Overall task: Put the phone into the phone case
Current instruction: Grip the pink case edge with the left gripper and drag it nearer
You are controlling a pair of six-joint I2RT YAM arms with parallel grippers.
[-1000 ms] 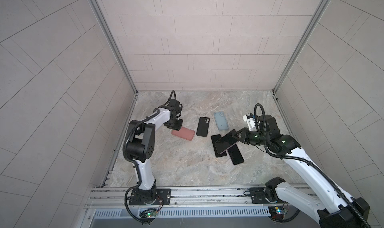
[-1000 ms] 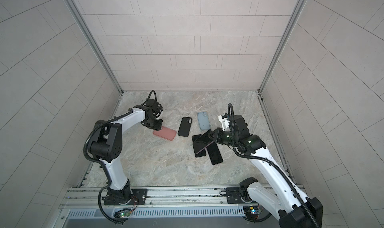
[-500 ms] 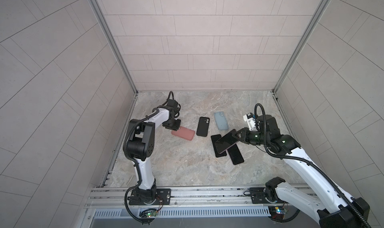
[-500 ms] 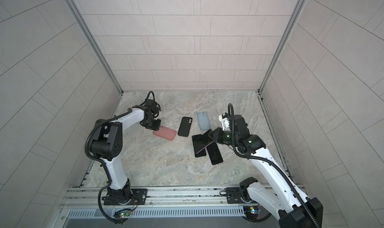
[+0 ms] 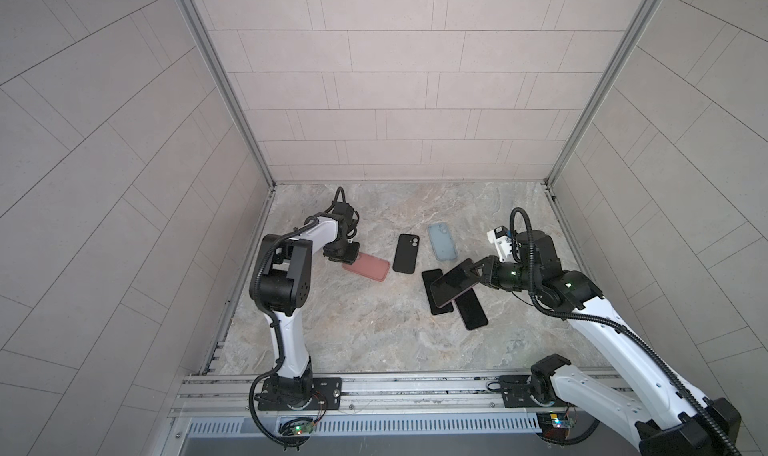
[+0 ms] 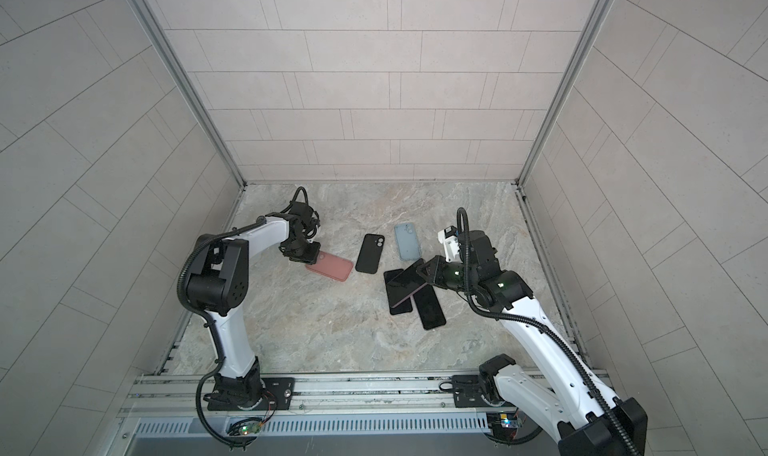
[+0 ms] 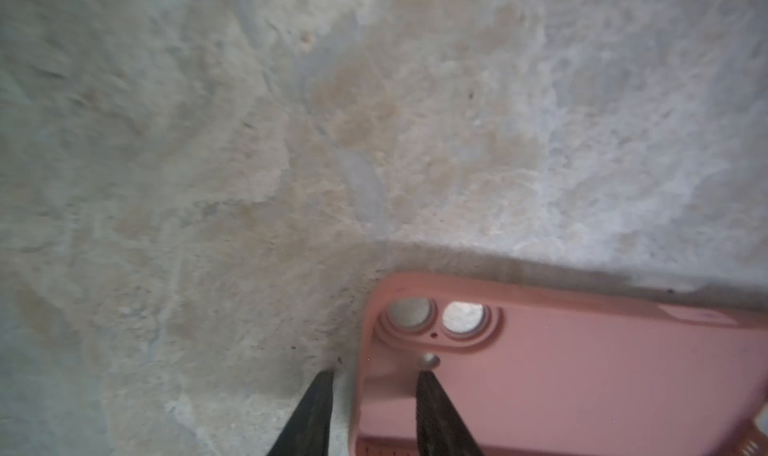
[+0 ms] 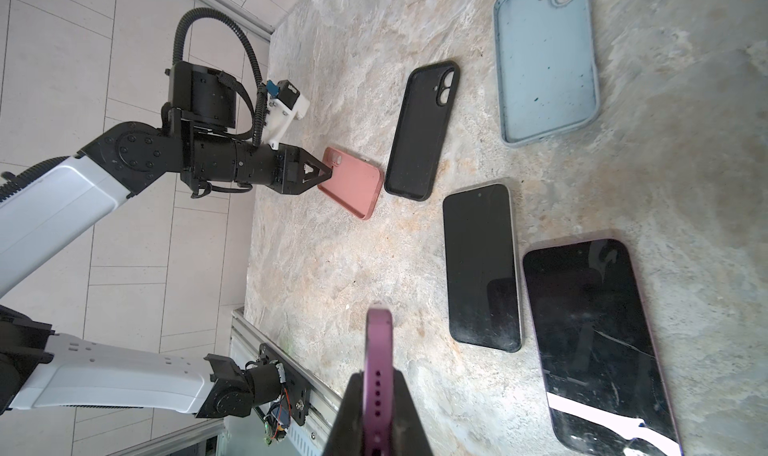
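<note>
A pink phone case [image 5: 368, 269] [image 6: 330, 267] lies hollow side up on the marble floor at the left. My left gripper [image 5: 348, 258] [image 7: 376, 375] is open at its camera-hole corner. One finger [image 7: 320, 408] is on the floor outside the rim and the other is inside the case [image 7: 582, 371]. My right gripper [image 5: 478, 273] [image 8: 378, 375] is shut on a purple-edged phone [image 5: 451, 285] [image 6: 405, 285]. It holds the phone by one end, tilted, above the floor at the right. In the right wrist view the phone [image 8: 378, 337] shows edge-on.
A black case [image 5: 405, 253] [image 8: 419, 129] and a pale blue case [image 5: 441, 242] [image 8: 544, 59] lie between the arms. Two more phones [image 8: 482, 267] [image 8: 598, 341] lie screen up under and beside the held one. Tiled walls close in three sides, and a metal rail [image 5: 395, 385] runs along the front.
The left wrist has shifted a little at the pink case's end. The right gripper holds the phone in the same place as before.
</note>
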